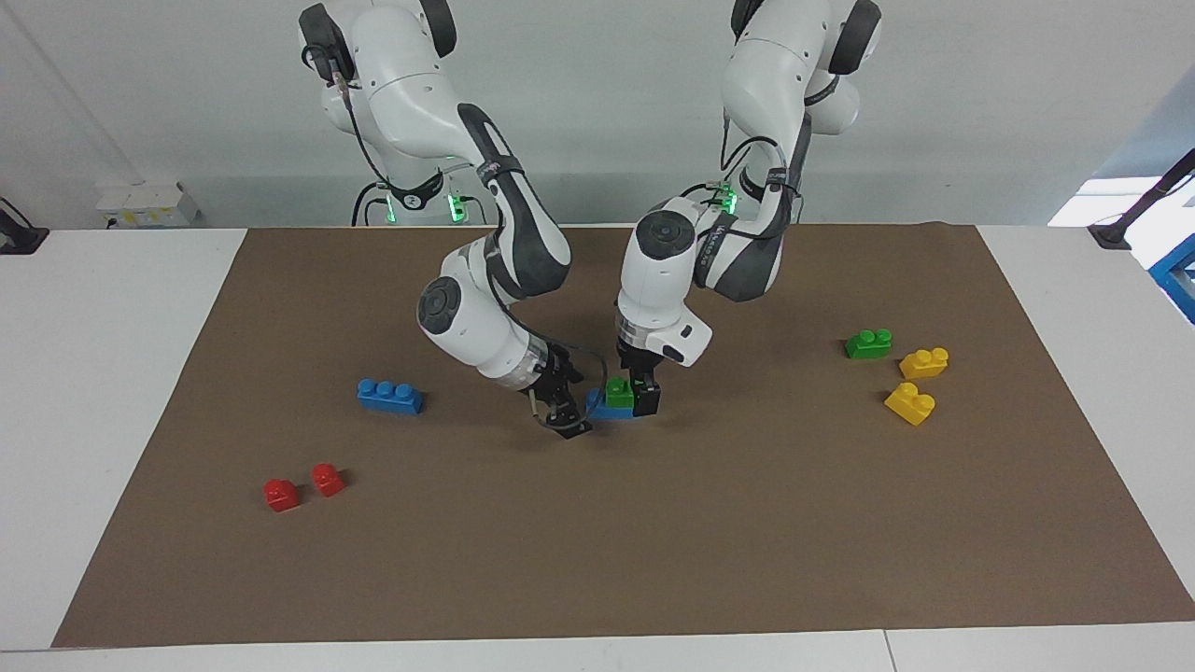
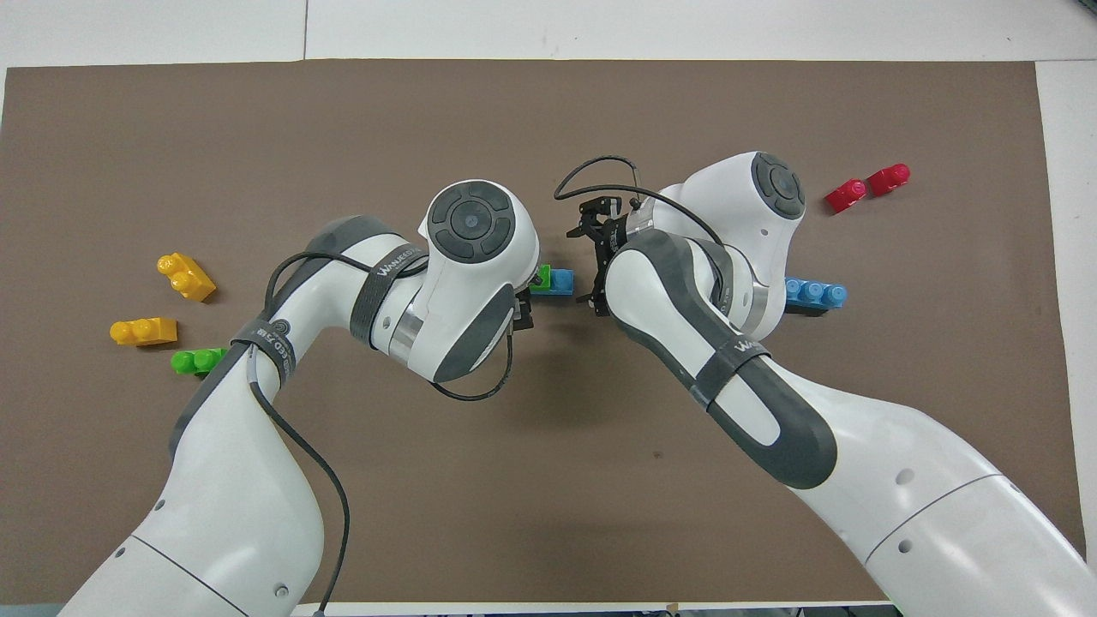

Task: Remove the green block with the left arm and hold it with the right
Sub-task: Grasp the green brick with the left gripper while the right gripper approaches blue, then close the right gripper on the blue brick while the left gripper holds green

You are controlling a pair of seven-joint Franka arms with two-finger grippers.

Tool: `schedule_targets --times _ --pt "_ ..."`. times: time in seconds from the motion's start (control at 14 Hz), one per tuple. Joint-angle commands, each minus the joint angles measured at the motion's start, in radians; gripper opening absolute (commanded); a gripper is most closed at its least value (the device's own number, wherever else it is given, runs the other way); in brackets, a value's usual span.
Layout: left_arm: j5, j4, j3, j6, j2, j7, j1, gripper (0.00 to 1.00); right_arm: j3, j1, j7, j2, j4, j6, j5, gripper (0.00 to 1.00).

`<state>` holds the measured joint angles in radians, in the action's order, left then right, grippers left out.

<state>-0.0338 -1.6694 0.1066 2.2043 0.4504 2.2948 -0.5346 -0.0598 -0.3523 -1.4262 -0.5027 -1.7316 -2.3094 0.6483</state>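
Left gripper (image 1: 644, 397) open beside small bright green plastic block (image 1: 618, 390) atop blue brick (image 1: 602, 407); right gripper (image 1: 565, 411) spread wide alongside.

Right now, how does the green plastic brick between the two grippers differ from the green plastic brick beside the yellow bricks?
The green plastic brick between the grippers sits on a blue plastic brick; the green plastic brick beside the yellow bricks lies on the brown mat. The first has the left gripper at it and the right gripper close by; the second lies apart from both, toward the left arm's end. Both are bright green and studded.
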Motion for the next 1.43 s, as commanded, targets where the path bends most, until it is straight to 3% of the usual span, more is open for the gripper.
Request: schedule_targets --times 0.0,0.21,0.64,0.71,0.86,0.93,1.0,1.07,1.36 --pt "-0.018 -0.007 -0.015 0.018 0.001 0.023 -0.016 1.00 -0.003 -0.016 -0.008 0.001 -0.028 -0.060 0.022 0.99" --pt "-0.018 -0.007 -0.015 0.018 0.001 0.023 -0.016 1.00 -0.003 -0.053 -0.008 -0.013 -0.052 -0.137 0.050 0.99" --pt "-0.018 -0.009 -0.016 0.024 0.002 0.023 -0.010 1.00 -0.003 -0.063 -0.008 -0.011 -0.075 -0.177 0.050 0.97" --pt "-0.018 -0.010 -0.016 0.028 0.001 0.023 -0.010 1.00 -0.005 -0.063 -0.008 -0.010 -0.080 -0.185 0.050 0.87" --pt "-0.018 -0.010 -0.016 0.029 0.002 0.023 -0.010 1.00 -0.003 -0.077 -0.008 -0.010 -0.082 -0.189 0.050 0.54" --pt "-0.018 -0.012 -0.015 0.029 0.002 0.023 -0.010 1.00 -0.003 -0.080 -0.008 -0.010 -0.080 -0.189 0.050 0.46" --pt "-0.018 -0.012 -0.015 0.029 0.002 0.023 -0.010 1.00 -0.003 -0.083 -0.008 -0.010 -0.080 -0.189 0.048 0.28" --pt "-0.018 -0.012 -0.015 0.029 0.002 0.023 -0.010 1.00 -0.003 -0.088 -0.005 -0.010 -0.078 -0.189 0.047 0.04" --pt "-0.018 -0.029 -0.016 0.038 -0.001 0.023 -0.011 1.00 -0.003 -0.102 0.010 -0.010 -0.077 -0.191 0.036 0.00"
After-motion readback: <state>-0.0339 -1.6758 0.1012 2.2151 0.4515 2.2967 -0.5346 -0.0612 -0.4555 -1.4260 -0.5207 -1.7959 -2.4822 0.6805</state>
